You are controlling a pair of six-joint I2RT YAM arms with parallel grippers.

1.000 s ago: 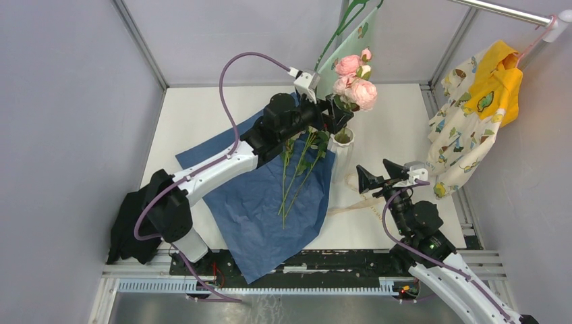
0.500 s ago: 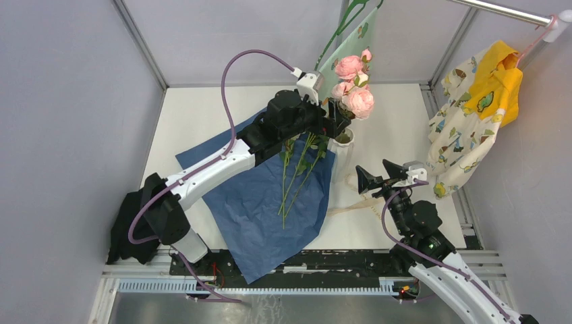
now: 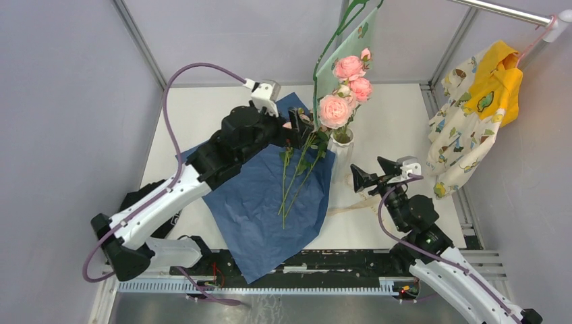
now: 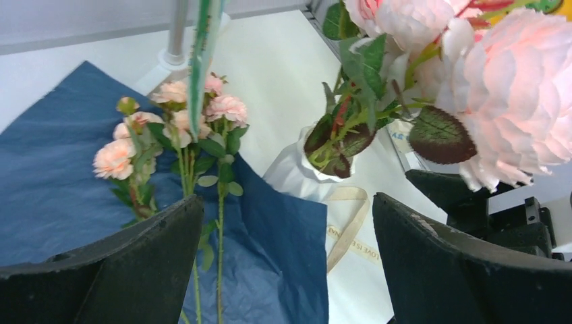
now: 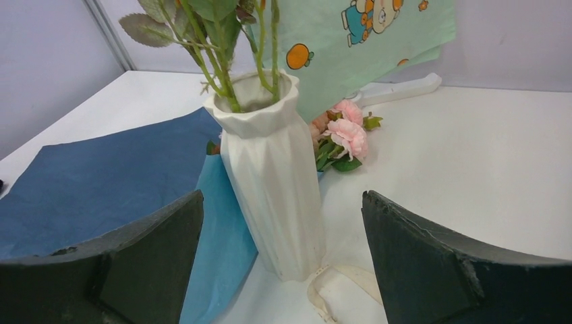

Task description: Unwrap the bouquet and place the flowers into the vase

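- The left gripper (image 4: 287,202) hovers with its jaws spread wide and nothing between them, tilted down over the unfolded sheet of navy blue wrapping paper (image 4: 54,175).
- Just ahead of it, toward its left finger, lie the slim green stems topped with small pink and peach roses (image 4: 175,121). They rest flat on the paper and are not yet picked up, so they look like the next thing to grasp.
- Ahead and toward its right finger stands the small white ribbed ceramic vase (image 4: 297,175). It is upright and already holds a few stems with large pink roses (image 4: 512,101), which lean out above this gripper.
- The right gripper (image 5: 282,196) is also wide open and holds nothing. The vase stands straight in front of it, framed by the two fingers but apart from them.
- I judge that it waits there so it can steady the vase when more stems go in.
- At the foot of the vase, below and just ahead of the right gripper, the loose cream ribbon (image 5: 337,290) curls on the white table (image 5: 485,169), so the bouquet is untied.
- The paper's light blue outer side (image 5: 216,250) shows at a turned-up edge to the gripper's left.
- Beyond the vase hangs a pale green printed cloth on a hanger (image 5: 364,40), which is not part of the job.
- The unwrapping looks done and the filling roughly half done.
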